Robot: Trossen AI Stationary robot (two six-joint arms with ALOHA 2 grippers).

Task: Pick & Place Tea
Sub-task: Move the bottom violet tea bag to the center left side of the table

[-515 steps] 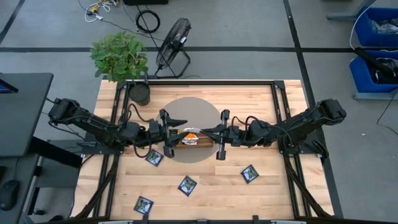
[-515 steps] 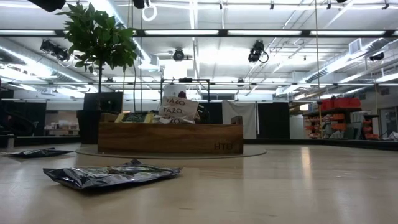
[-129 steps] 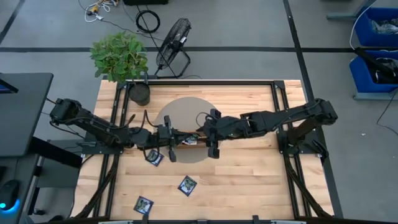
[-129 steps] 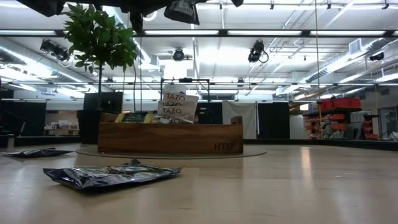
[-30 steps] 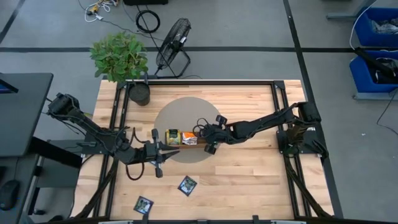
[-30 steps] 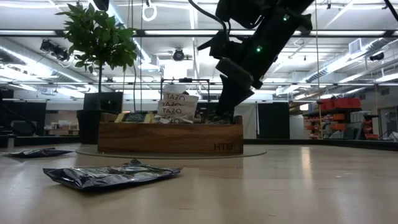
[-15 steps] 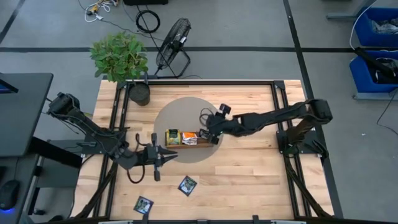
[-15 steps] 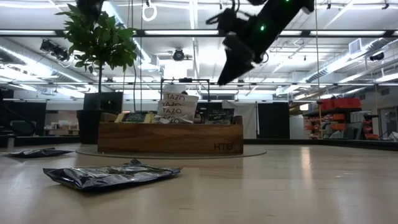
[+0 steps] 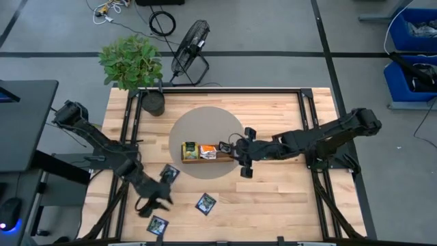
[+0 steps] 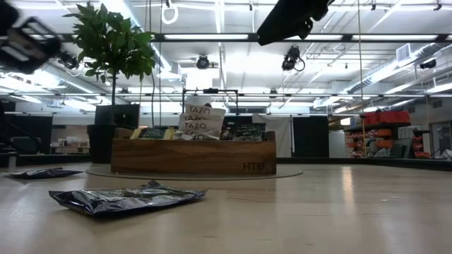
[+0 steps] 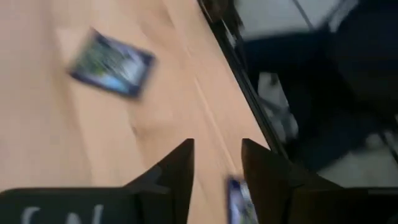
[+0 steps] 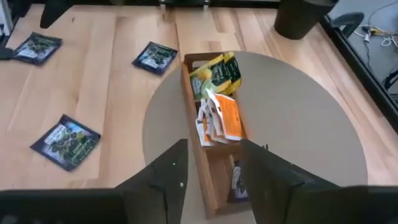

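Tea sachets: a bunch stand packed in the long wooden tray (image 9: 204, 157), yellow-green sachets (image 12: 214, 73) at one end, orange-and-white sachets (image 12: 219, 118) in the middle, one dark sachet (image 12: 237, 178) at the other end. Tray sits on a round grey mat (image 9: 205, 142) mid bench (image 9: 280, 116). Three navy sachets lie loose and flat on the bench on the left arm's side: first navy sachet (image 9: 169, 173) just off the mat edge, second navy sachet (image 9: 205, 202) nearer the front edge, third navy sachet (image 9: 158, 224) close to the front edge, all apart from each other.

Left tool (image 9: 151, 202) is above the bench between the first and third navy sachets, fingers spread with a clear gap, nothing between them in the wrist view. Right tool (image 9: 245, 158) hovers just beside the tray's dark-sachet end, fingers spread, empty.

Potted plant (image 9: 132, 65) at the bench's far left corner; a fan (image 9: 189, 46) on the floor behind it.
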